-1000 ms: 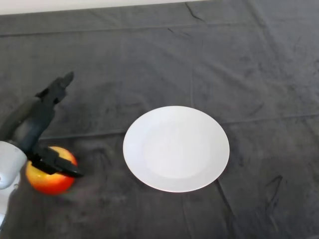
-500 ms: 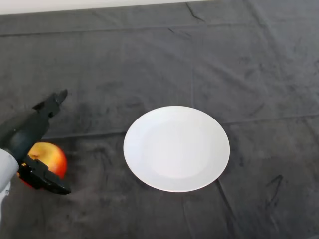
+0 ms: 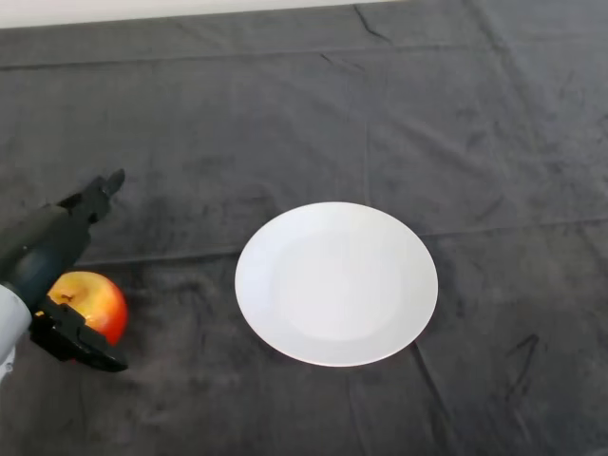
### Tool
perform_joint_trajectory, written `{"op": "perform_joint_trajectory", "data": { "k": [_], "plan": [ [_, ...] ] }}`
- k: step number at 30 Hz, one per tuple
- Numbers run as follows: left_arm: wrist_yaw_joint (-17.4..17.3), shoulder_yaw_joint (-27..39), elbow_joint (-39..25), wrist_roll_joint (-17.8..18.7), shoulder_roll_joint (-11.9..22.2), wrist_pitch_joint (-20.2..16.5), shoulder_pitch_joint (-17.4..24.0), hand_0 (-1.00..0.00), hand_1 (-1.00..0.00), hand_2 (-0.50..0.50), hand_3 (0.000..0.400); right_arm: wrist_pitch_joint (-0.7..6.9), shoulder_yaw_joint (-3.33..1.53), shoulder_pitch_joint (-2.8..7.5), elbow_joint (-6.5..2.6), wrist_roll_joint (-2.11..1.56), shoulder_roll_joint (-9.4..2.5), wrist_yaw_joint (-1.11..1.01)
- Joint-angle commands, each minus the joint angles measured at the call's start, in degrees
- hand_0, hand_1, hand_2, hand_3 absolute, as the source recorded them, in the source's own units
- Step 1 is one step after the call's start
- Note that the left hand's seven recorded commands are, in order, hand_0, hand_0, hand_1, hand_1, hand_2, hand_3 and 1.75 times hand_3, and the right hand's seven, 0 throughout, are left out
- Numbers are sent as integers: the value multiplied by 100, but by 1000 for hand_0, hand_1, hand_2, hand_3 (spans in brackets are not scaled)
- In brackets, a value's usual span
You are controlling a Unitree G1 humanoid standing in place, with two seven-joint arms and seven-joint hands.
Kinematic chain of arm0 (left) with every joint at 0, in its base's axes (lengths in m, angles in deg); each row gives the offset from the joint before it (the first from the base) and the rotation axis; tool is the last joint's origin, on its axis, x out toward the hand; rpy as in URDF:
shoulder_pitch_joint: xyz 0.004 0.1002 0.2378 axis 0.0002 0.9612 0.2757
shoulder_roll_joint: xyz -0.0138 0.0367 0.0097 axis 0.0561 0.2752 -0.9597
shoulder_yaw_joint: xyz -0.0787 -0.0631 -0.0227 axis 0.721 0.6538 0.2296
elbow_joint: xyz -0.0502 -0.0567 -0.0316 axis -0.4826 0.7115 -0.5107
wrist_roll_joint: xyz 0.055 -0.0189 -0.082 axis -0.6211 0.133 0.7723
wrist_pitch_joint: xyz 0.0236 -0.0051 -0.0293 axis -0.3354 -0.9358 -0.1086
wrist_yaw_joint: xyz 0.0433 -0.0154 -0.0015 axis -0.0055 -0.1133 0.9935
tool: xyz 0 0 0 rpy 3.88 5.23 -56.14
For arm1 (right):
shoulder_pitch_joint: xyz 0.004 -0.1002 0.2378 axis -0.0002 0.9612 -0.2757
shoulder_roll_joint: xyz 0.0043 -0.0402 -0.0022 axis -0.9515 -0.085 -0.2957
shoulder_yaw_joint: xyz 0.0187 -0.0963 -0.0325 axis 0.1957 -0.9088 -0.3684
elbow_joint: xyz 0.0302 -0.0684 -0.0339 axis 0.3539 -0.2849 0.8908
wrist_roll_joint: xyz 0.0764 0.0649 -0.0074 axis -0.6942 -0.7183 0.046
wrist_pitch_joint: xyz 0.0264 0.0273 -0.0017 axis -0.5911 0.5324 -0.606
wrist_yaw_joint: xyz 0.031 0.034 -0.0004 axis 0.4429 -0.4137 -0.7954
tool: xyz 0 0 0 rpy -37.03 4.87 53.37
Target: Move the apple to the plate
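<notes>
Black fingers [image 3: 95,198] and thumb [image 3: 81,347] of the left hand [image 3: 47,255] are spreading wide around the apple [image 3: 88,300], not closing on it. Red and yellow, it is sitting on the dark cloth [image 3: 380,104], well left of the white plate [image 3: 336,283].

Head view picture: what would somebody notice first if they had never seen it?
Probably the big white plate, sitting bare in the middle of the dark cloth. Next comes the bright red and yellow apple at the left edge. The black robot hand is spread around it, fingers above and thumb below, not closed on it.
</notes>
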Motion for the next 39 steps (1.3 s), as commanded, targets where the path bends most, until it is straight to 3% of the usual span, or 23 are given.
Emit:
{"op": "perform_joint_trajectory", "data": {
  "k": [1,9,18,19,20,22,23,24,33,39],
  "plan": [
    [98,214,287,57,400,125,213,0,0,0,0,63,1,173,-42,12,33,-36],
    [229,279,982,171,328,407,74,0,0,0,0,61,1,175,-41,12,33,-36],
    [220,250,1233,306,136,455,-49,0,0,0,0,60,1,177,-38,12,33,-37],
    [212,252,1256,333,119,476,-58,-133,0,-67,53,59,1,177,-37,12,33,-37],
    [201,256,1286,365,101,502,-71,-329,0,-165,132,59,1,177,-37,12,33,-37],
    [172,263,1336,428,67,541,-107,-988,-733,-127,395,59,2,178,-36,12,33,-37],
    [152,271,1356,465,51,557,-131,-1000,-965,-18,400,59,2,178,-35,12,33,-37],
    [133,281,1372,504,35,574,-151,-1000,-1000,0,400,59,2,179,-35,12,33,-38],
    [42,404,1433,803,-78,741,-255,-1000,-1000,0,400,60,2,182,-29,11,33,-39],
    [57,463,1253,873,-142,648,-400,-1000,-1000,0,400,61,2,185,-24,11,33,-40]
  ]
}}
